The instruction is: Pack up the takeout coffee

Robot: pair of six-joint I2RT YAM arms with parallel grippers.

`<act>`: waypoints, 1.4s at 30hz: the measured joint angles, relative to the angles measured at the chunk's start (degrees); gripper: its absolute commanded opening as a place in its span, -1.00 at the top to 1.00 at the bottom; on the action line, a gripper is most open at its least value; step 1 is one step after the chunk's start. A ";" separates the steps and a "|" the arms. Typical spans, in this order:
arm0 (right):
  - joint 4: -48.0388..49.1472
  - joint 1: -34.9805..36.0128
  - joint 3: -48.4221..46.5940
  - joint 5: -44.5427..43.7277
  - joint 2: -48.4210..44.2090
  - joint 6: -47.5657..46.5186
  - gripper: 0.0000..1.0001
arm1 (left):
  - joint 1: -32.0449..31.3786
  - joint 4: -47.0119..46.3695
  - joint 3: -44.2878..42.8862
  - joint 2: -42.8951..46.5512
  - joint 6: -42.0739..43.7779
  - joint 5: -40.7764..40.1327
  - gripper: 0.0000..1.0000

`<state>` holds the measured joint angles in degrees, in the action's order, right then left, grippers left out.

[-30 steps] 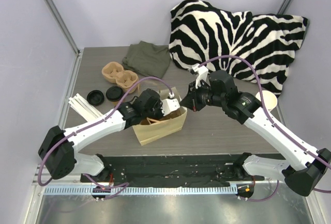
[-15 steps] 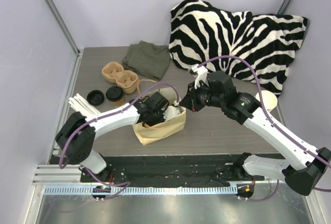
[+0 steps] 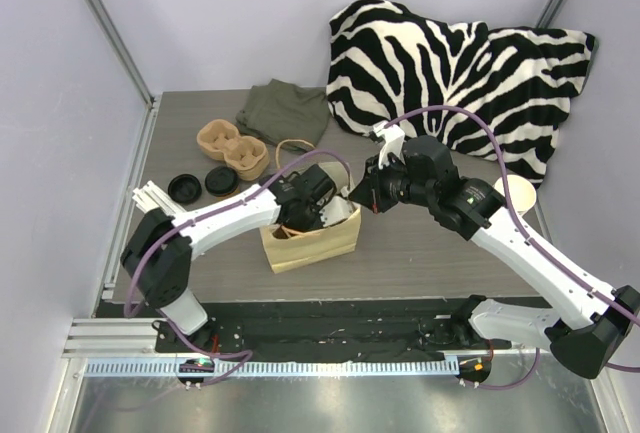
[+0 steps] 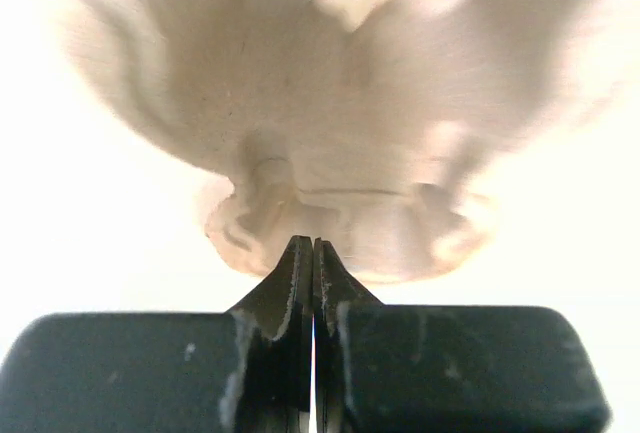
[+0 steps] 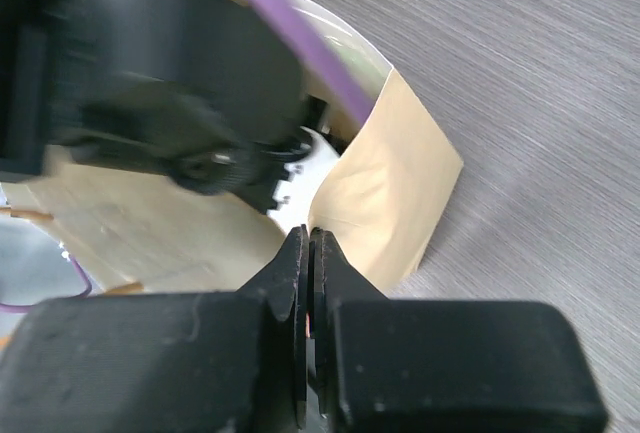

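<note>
The left claw has its fingers pressed together on nothing, sunk in the mouth of the paper bag. The right claw is pinched together too, seemingly on the bag's right rim, holding it up. Outward from the left claw, the coffee stands to its left and a little farther back on the worktop. It is upright with its black lid on, just beside a loose lid and well apart from the bag. The left arm is clearly nearer. It would likely have to withdraw, open, and grip the cup from the side.
</note>
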<state>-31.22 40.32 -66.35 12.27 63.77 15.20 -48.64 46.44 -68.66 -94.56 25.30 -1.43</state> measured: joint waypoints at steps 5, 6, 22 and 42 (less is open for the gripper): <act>0.02 0.00 0.00 -0.39 -0.02 -0.02 0.98 | -0.87 0.44 -3.37 5.88 -0.92 -0.20 0.99; 0.46 0.00 0.02 -0.37 -0.09 0.00 0.98 | -1.11 1.11 -3.89 6.32 -1.11 -0.90 0.99; -0.04 0.00 0.02 -0.76 -0.35 -0.26 0.98 | -1.38 1.51 -1.40 -6.34 0.28 -3.93 0.95; 3.08 0.07 0.02 -0.61 -1.25 -1.62 0.99 | -1.05 7.93 -10.69 3.93 -3.74 -2.16 0.02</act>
<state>-28.14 40.38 -66.32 11.66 62.52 13.58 -49.69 54.37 -79.35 -90.63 21.56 -3.60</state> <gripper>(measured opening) 0.031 0.463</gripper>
